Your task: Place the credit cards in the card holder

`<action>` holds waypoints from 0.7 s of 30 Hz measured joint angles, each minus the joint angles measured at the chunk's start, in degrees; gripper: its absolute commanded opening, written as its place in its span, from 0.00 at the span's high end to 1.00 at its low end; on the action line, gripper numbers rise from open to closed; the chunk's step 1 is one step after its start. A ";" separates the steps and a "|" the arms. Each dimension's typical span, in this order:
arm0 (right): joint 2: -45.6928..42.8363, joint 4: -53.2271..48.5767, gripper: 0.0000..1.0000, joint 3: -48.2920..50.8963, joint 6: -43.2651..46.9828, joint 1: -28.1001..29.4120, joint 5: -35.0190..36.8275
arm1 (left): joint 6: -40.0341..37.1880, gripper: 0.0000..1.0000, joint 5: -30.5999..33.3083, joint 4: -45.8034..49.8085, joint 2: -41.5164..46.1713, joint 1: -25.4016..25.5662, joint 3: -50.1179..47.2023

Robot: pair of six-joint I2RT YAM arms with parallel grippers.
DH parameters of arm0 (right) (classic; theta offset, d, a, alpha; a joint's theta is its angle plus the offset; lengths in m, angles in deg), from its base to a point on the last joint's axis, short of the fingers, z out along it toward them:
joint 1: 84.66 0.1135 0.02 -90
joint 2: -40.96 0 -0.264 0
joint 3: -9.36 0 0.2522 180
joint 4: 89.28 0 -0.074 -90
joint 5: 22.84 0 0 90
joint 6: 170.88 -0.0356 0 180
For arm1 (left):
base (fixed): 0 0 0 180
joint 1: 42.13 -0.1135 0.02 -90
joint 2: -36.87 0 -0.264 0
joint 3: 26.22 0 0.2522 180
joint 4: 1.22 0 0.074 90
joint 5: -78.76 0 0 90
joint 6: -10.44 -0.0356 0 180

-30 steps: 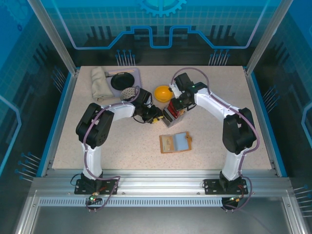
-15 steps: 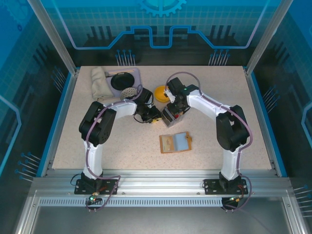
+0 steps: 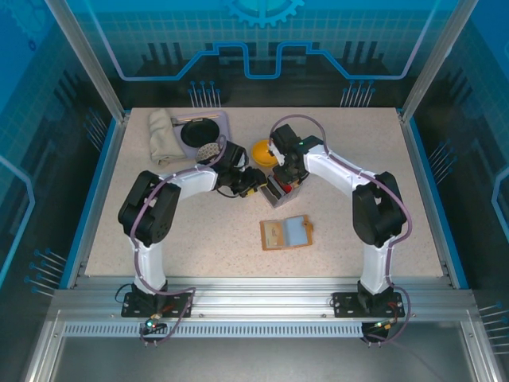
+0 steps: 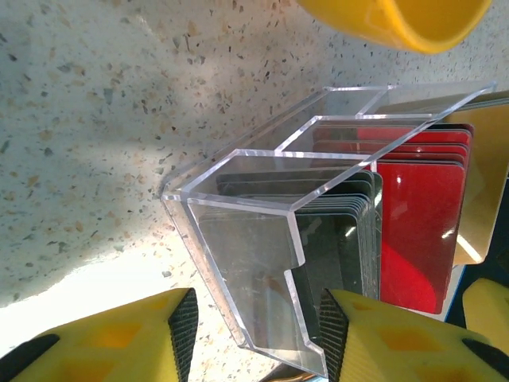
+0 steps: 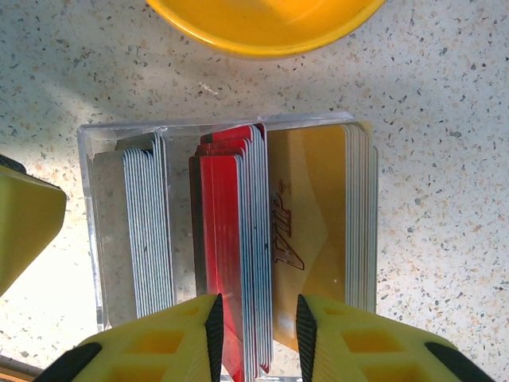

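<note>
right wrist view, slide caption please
right hand open over the red plastic cards in a clear slotted plastic tray beside a yellow bowl

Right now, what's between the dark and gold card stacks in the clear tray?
A stack of red cards, on edge in the clear tray's middle slot, between the dark stack and the gold stack. Right wrist view shows it.

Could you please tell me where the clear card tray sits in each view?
Top external: clear card tray mid-table, below the yellow bowl.
Left wrist: tray centre to lower right; bowl top right.
Right wrist: tray centre to bottom; bowl top.
Shared landmark: the yellow bowl beside the tray.
</note>
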 measured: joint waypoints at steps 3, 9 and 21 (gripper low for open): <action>0.00 0.00 0.67 0.00 0.00 -0.02 0.00 | 1.01 0.58 0.04 0.70 -1.38 0.11 1.95; 0.00 0.00 0.66 0.00 0.02 0.00 0.02 | 1.16 0.66 0.46 3.19 -4.96 1.03 5.57; 0.00 -0.90 0.61 0.00 0.90 0.76 1.81 | -5.73 0.81 3.45 8.61 -5.75 2.10 9.40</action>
